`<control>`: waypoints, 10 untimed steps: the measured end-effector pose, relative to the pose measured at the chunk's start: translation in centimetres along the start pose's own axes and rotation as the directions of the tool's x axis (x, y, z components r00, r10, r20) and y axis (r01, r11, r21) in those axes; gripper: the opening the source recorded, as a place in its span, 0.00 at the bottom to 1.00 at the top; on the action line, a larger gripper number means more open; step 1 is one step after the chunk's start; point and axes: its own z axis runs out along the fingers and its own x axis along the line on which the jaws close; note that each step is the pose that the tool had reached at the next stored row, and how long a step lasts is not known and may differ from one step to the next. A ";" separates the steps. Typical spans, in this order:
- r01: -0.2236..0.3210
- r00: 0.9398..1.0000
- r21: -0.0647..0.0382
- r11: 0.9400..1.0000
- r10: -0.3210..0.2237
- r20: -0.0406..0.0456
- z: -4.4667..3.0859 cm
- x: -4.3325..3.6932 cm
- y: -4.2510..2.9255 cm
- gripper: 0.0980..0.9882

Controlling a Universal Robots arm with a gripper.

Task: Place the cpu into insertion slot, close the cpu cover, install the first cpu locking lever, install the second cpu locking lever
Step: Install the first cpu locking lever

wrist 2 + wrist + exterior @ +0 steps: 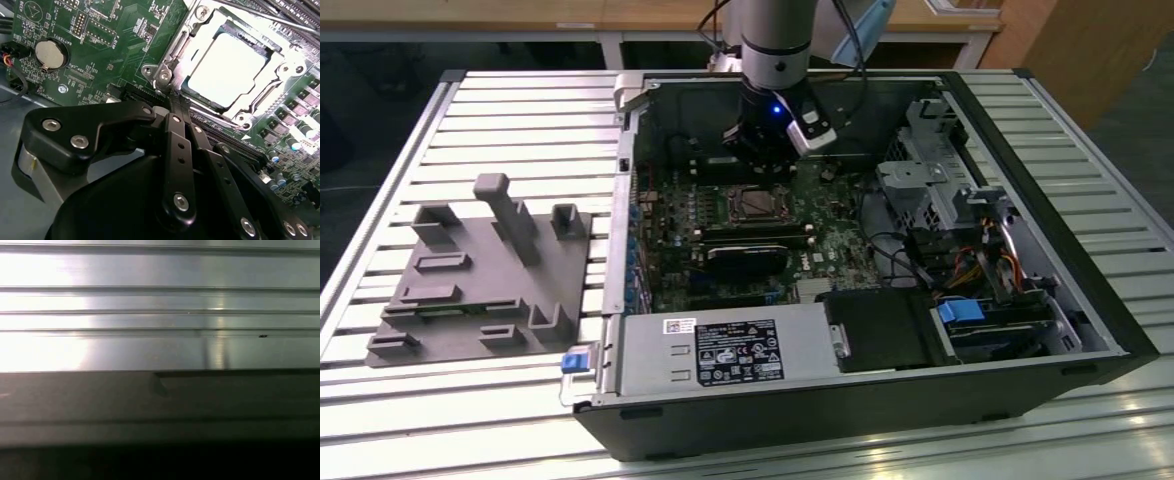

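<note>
Gripper point(172, 100) pressed together, empty, just beside cover point(197, 27) corner. Cpu point(227, 70) seated in slot point(758, 204), cover down over it.

Cpu point(227, 70) glossy pale metal; cpu cover point(260, 97) shiny steel; tool point(172, 102) matt black.

The gripper point(761, 150) is standing inside the open computer case point(1107, 330), just behind the insertion slot point(757, 204). The black heatsink block point(747, 250) is crowding the socket's near side; the drive cage point(934, 190) and cables point(974, 270) are hemming in the exterior view's right. Above the socket, room is lying open.
</note>
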 end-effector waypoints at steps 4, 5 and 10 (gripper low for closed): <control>0.000 1.000 0.001 1.000 0.000 -0.001 -0.88 -0.03 0.01 0.01; 0.000 1.000 0.001 1.000 0.000 -0.001 -1.01 -0.04 0.02 0.01; 0.000 1.000 0.001 1.000 0.000 -0.001 -1.03 -0.05 -0.24 0.01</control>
